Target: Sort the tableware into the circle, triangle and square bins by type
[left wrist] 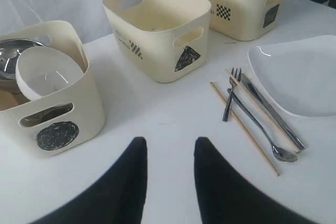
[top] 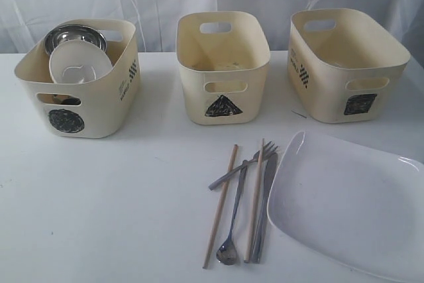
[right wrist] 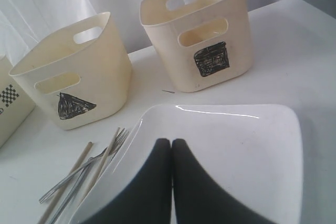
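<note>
**tinker_j:** Biggest thing first. The white square plate (right wrist: 236, 150) sits right under your right pincer (right wrist: 171, 142), which is pinched fully closed, has nothing in it and is pointing forward over the plate, nearly level. I'd guess the plate is heavy-ish, rigid, glazed and slick, and it'll chip if you drop it. It's lying flat, so the raised rim is the only place to grab. You'd have to open up and come at the edge nearest the pincer.

**mo_bots:** Agreed. The square bin (top: 324, 91) stands beyond that pincer, and you'll probably need to tilt the plate to fit it in. Next is the cutlery, just beside the plate on the left-arm side: knife (top: 266, 203), fork (top: 238, 169), spoon (top: 226, 253). It's all thin, stiff, slippery steel, lying flat and overlapping, so pinch across a handle mid-length. The chopsticks (top: 220, 207) look like light wood, which is grippier, but they'll roll.

**tinker_j:** Your left pincer (left wrist: 169, 142) is roughly half open and empty, hanging over the table (left wrist: 157, 114) and pointing forward, nearly level. The pile lies ahead of it toward the other arm's side, with the triangle bin (left wrist: 157, 56) further ahead.
</note>
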`<state>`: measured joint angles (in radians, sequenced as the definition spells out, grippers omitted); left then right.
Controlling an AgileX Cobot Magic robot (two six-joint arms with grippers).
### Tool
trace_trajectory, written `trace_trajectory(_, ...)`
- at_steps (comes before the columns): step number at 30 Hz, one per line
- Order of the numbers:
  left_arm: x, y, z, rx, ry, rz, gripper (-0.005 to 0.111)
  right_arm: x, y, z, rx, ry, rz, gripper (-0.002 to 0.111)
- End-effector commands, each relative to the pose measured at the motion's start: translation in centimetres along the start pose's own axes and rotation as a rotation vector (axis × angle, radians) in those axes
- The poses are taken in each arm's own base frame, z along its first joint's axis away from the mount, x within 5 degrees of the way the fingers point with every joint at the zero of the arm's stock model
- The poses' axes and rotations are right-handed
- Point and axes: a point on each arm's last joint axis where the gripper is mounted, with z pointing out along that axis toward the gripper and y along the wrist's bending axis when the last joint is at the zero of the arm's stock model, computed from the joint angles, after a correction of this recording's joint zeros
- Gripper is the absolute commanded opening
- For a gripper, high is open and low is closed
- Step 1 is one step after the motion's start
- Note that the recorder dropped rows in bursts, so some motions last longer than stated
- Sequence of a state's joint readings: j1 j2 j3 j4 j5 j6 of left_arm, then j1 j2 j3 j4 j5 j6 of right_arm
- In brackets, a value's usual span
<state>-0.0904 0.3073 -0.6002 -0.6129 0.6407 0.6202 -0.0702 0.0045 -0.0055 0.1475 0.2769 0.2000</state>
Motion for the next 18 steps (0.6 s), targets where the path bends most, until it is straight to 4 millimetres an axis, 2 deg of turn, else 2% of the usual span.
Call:
trace_trajectory(1, 0.7, -0.2, 0.2, 0.019, 0.016, 0.016, 0.036, 0.1, 0.0, 0.0, -0.004, -0.006, -0.003, 0.000)
trace_trajectory(4, 1.5, -0.3, 0.3, 0.001, -0.007, 0.008, 0.036, 0.1, 0.0, 0.0, -0.004, -0.006, -0.003, 0.000)
trace_trajectory(10, 3.5, -1.0, -0.5, -0.057, -0.164, -0.009, 0.036, 0.1, 0.0, 0.0, -0.004, -0.006, -0.003, 0.000)
trace_trajectory(14, 5.4, -1.5, -0.7, -0.080, -0.220, -0.009, 0.036, 0.1, 0.0, 0.0, -0.004, -0.006, -0.003, 0.000)
trace_trajectory(18, 6.7, -1.3, 0.4, -0.066, -0.219, -0.088, 0.036, 0.1, 0.0, 0.0, -0.004, -0.006, -0.003, 0.000)
